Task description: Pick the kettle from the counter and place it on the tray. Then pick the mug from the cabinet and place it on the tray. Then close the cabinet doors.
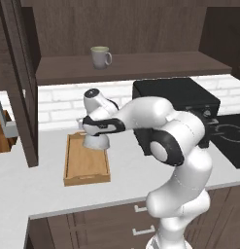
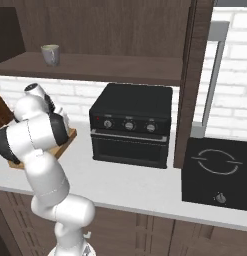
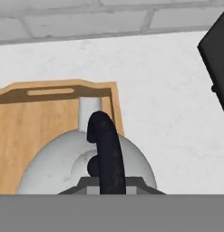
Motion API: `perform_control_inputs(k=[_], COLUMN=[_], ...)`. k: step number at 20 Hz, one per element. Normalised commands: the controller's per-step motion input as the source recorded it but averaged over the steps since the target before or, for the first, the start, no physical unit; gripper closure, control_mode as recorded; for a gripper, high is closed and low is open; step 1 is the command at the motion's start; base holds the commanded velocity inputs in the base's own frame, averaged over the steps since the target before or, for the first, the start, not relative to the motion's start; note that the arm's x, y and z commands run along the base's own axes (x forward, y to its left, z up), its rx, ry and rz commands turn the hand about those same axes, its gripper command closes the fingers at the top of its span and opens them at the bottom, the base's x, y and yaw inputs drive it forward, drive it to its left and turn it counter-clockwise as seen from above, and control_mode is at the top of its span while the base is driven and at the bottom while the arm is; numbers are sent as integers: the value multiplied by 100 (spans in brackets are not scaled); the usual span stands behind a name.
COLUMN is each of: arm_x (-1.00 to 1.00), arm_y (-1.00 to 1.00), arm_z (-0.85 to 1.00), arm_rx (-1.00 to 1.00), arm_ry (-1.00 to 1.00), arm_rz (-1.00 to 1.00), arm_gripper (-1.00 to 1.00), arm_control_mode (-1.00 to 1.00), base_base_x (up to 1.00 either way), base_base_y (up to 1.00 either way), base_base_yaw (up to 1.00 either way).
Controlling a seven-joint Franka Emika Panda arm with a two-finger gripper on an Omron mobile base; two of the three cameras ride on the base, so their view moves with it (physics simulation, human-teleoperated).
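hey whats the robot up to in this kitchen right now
The white arm holds the kettle by its black arched handle, the claw shut on it, over the far end of the wooden tray on the counter. Whether the kettle is touching the tray can't be told. The mug stands on the shelf of the open cabinet above.

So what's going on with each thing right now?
kettle: held by its black handle, over the tray's far end.
tool: shut on the kettle's handle.
tray: flat on the counter.
mug: upright on the cabinet shelf.
cabinet: open.
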Motion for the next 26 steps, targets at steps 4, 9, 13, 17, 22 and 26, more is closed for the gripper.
perform_control_inputs(k=[4,9,13,17,22,26], arm_x=[10,10,15,13,16,17], arm_y=[25,9,7,7,25,24], arm_z=[-21,-27,-29,-27,-16,-17], arm_rx=[-1,0,-2,0,0,0], arm_ry=[0,-4,-8,-12,-8,-4], arm_rz=[-9,-12,-14,-13,-13,-13], arm_gripper=[100,100,100,100,100,100], arm_control_mode=[-100,-100,-100,-100,-100,-100], base_base_x=[0,0,0,0,0,0], base_base_y=[0,0,0,0,0,0], base_base_yaw=[0,0,0,0,0,0])
